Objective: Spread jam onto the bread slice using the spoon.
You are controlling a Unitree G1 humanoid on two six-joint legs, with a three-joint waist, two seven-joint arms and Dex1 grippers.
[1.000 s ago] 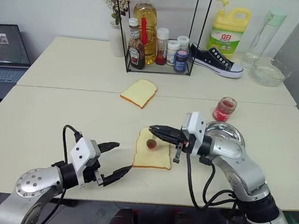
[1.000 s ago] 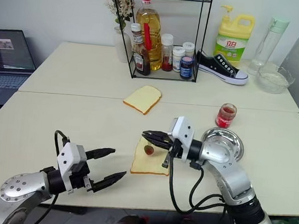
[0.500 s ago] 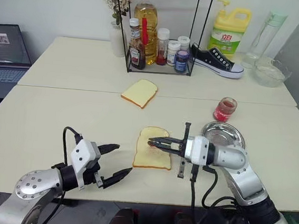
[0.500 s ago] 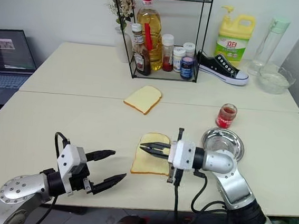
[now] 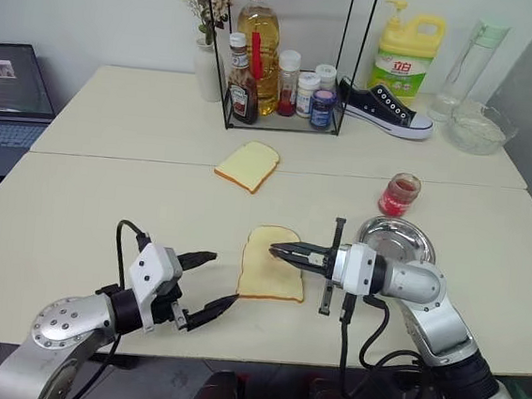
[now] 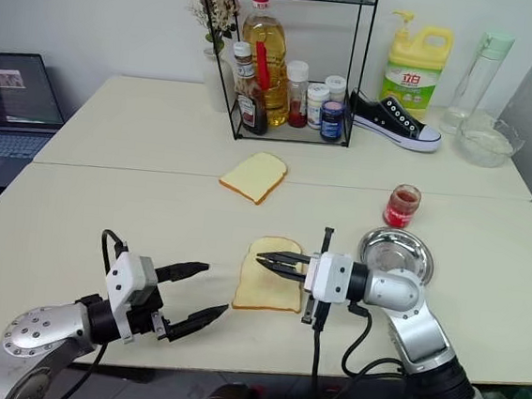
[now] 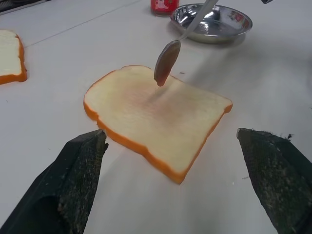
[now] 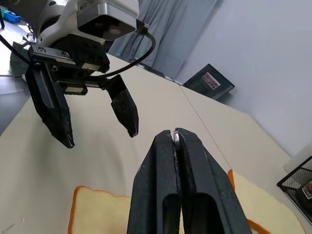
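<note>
The bread slice (image 5: 271, 275) lies flat on the surface (image 5: 105, 203), soft and light, likely to slide under pressure. The right gripper (image 5: 280, 250) has its fingers pinched on the spoon (image 7: 167, 62), thin, stiff and slippery, its bowl coated with jam (image 7: 165, 68), apparently just above the bread. The left gripper (image 5: 211, 279) waits nearby, fingers wide and empty.
</note>
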